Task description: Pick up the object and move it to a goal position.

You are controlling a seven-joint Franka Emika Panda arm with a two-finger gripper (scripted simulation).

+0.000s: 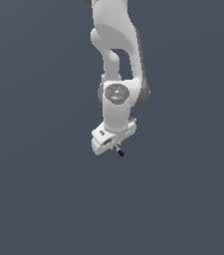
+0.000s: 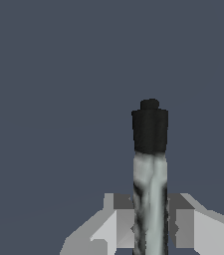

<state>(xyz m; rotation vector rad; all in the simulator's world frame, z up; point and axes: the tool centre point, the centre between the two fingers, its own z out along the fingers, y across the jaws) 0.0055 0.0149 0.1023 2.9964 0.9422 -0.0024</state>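
Gripped in the end effector [image 2: 151, 224], the rod [image 2: 150, 169] pointed its black end outward; plain dark grey surroundings lay beyond.

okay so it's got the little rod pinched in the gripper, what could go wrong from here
The rod is held only by its grey shaft between the fingertips of the gripper, with the black end sticking out, so it may pivot or slip during the move. In the exterior view it is a speck, so a drop would be hard to see.
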